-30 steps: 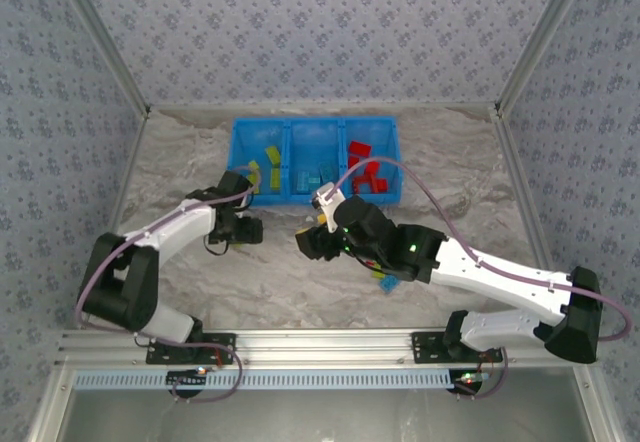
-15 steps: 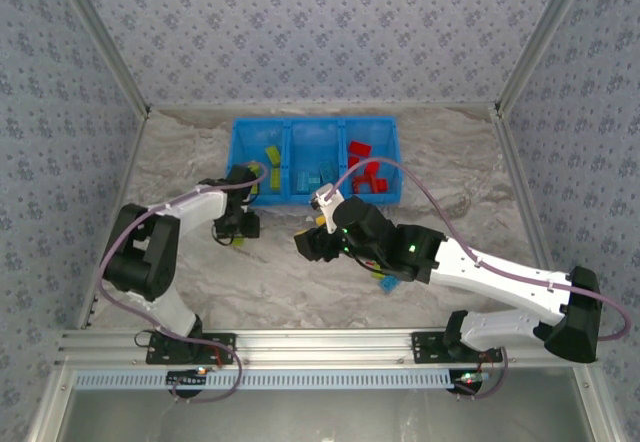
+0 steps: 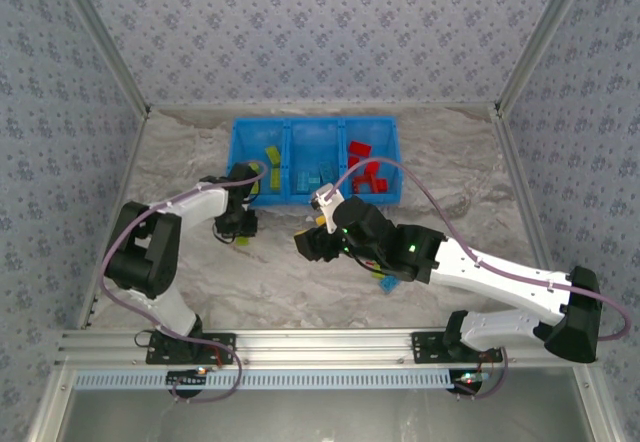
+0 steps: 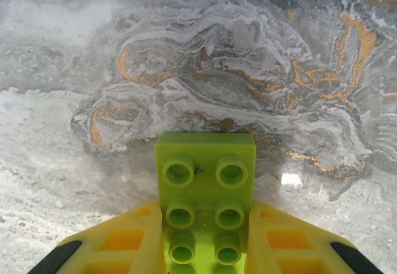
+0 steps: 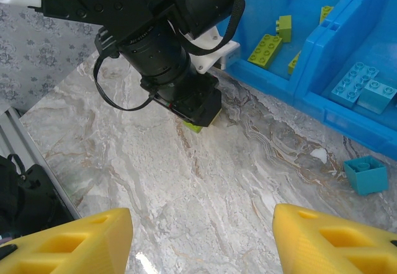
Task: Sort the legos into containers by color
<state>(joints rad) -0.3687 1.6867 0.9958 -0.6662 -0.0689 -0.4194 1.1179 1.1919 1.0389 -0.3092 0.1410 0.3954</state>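
Observation:
My left gripper (image 4: 206,249) is shut on a yellow-green lego (image 4: 206,187), studs up, low over the marble table. In the top view the left gripper (image 3: 238,232) is just in front of the blue bin's (image 3: 315,122) left compartment. From the right wrist, the same lego (image 5: 196,126) peeks out under the left gripper's black body (image 5: 186,94). My right gripper (image 5: 205,243) is open with nothing in it and hovers over bare table, at the table's middle (image 3: 308,242) in the top view. The compartments hold yellow-green legos (image 3: 268,157), light-blue legos (image 3: 318,175) and red legos (image 3: 368,175).
A loose light-blue lego (image 5: 366,175) lies on the table in front of the bin's front wall (image 5: 322,110). More loose legos (image 3: 385,282) lie partly hidden under the right arm. Patterned walls enclose the table on three sides.
The left gripper has gone from open to shut on the yellow-green lego, and the left arm's elbow swung in. The right arm has not moved.

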